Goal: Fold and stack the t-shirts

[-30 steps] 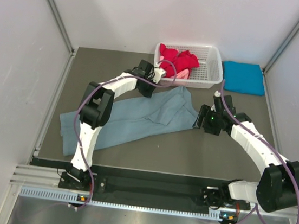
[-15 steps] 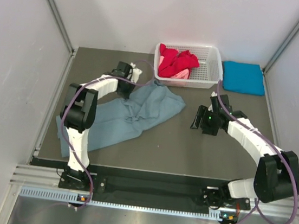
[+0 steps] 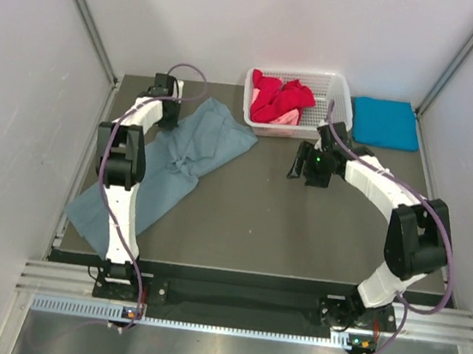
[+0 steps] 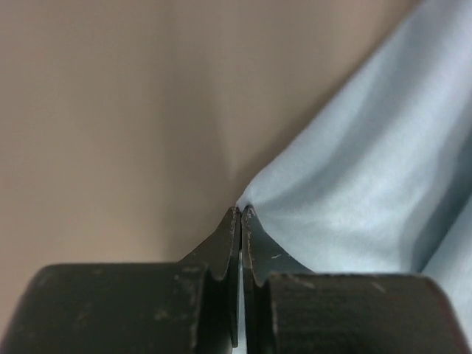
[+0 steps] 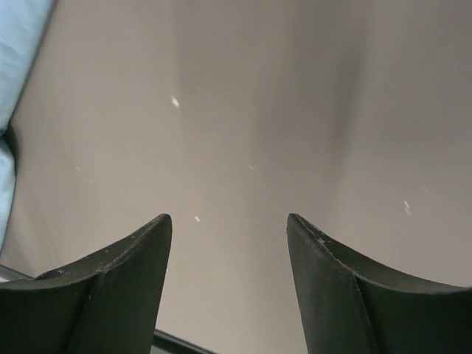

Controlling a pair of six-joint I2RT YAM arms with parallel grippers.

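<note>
Table: dark grey (image 3: 299, 228), closed in by pale panels (image 3: 196, 17) on three sides, with both my arms reaching out from its near edge.
Left fingers (image 4: 241, 212): pressed together with no gap between the tips, pinching an edge of the grey-blue shirt (image 4: 369, 169). The cloth draws up into a small peak right at my tips and falls away to the right in smooth folds.
Left fingers from above (image 3: 171, 122): far out at the far-left part of the table, at the shirt's far edge.
Grey-blue shirt (image 3: 183, 157): lying rumpled in a long diagonal band on the left half of the table, from just left of the basket down to the near-left corner, passing under my left arm.
Right fingers (image 5: 228, 217): spread wide apart, holding nothing, with only bare table between the two black tips. A pale blue sliver of the shirt (image 5: 18, 44) shows at the left edge of my wrist view.
Right fingers from above (image 3: 296, 169): over bare table near the middle, just in front of the basket and apart from the shirt.
Basket (image 3: 342, 91): white lattice, at the far edge.
Red shirts (image 3: 277, 94): heaped in the basket's left half.
Pink shirt (image 3: 285, 116): showing under the red, at the basket's near wall.
Turquoise shirt (image 3: 385, 123): folded flat, just right of the basket in the far-right corner.
</note>
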